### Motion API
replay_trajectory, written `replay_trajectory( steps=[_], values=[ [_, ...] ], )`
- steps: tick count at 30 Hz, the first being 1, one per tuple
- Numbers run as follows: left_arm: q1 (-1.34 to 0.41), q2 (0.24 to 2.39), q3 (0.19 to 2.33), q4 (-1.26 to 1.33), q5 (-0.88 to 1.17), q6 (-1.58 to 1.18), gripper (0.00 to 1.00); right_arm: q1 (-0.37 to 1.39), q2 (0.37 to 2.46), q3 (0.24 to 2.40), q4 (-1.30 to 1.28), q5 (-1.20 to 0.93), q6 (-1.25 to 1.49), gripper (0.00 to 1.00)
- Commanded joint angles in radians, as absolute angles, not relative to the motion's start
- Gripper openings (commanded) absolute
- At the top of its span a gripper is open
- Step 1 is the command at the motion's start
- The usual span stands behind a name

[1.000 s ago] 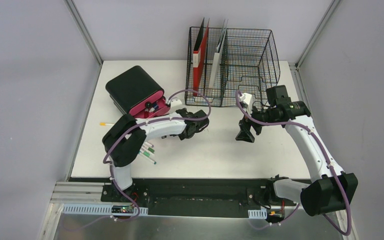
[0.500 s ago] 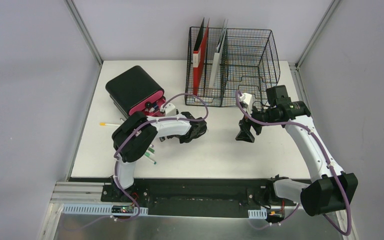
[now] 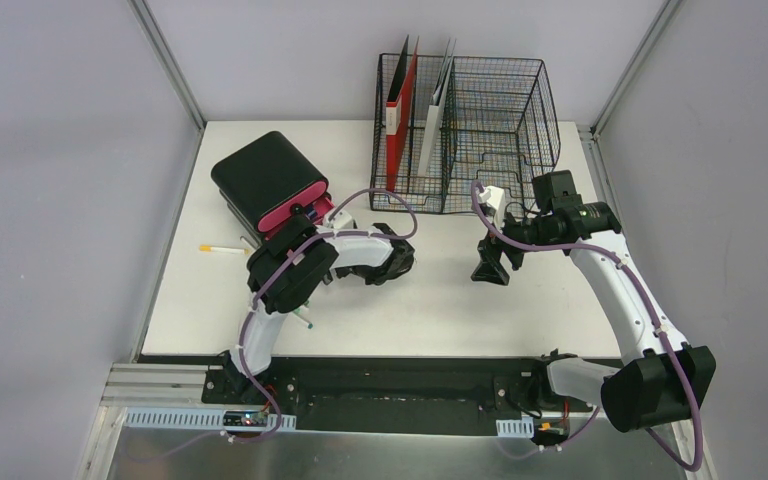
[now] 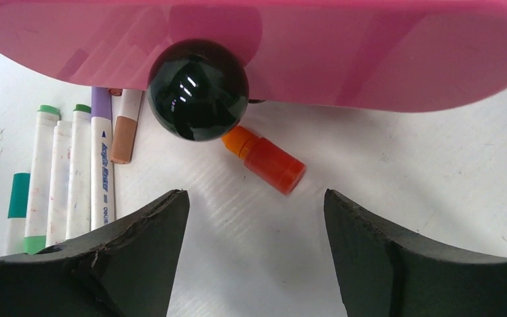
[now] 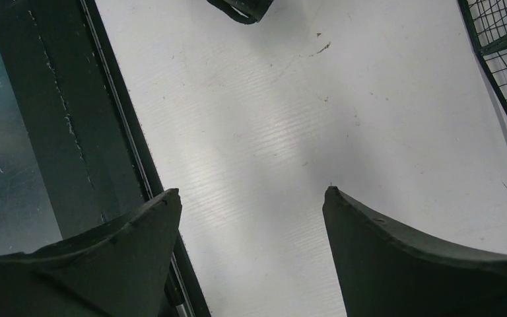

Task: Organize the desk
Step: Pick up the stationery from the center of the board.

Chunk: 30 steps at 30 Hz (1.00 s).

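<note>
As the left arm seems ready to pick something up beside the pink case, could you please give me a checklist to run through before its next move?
1. The left gripper is open and empty: ok.
2. The orange marker lies loose on the desk, ahead of the gap: ok.
3. Clearance between the marker and the black ball at the pink case: cannot tell.
4. The row of markers is clear of the left finger: not ok.
5. The right gripper is open, empty and apart: ok.
</note>
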State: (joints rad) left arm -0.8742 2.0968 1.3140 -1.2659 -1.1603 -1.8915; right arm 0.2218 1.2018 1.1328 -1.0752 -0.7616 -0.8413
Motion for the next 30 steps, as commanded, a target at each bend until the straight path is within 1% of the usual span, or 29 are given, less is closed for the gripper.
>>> replay_trajectory(
  steps=[1,11,18,23,28,30],
  values=[
    [-0.848,2.113,1.342,-1.289,-1.194,-1.959,0.77,0.216,1.188,1.132,-1.064,-0.765,-0.867,0.82],
    [-0.830,2.141,1.340,-1.285,-1.215,-2.016,0.77,0.216,1.187,1.134,-1.065,-0.767,-0.867,0.82],
    [-0.805,2.158,1.322,-1.282,-1.187,-2.056,0.76,0.216,1.185,1.134,-1.066,-0.767,-0.868,0.82],
    [-0.798,2.161,1.315,-1.267,-1.182,-2.045,0.73,0.216,1.185,1.133,-1.068,-0.769,-0.868,0.82],
    [-0.793,2.159,1.304,-1.258,-1.163,-2.050,0.68,0.216,1.184,1.134,-1.067,-0.769,-0.868,0.82],
    [-0.793,2.157,1.293,-1.237,-1.145,-2.042,0.64,0.216,1.183,1.135,-1.067,-0.770,-0.867,0.82]
  ],
)
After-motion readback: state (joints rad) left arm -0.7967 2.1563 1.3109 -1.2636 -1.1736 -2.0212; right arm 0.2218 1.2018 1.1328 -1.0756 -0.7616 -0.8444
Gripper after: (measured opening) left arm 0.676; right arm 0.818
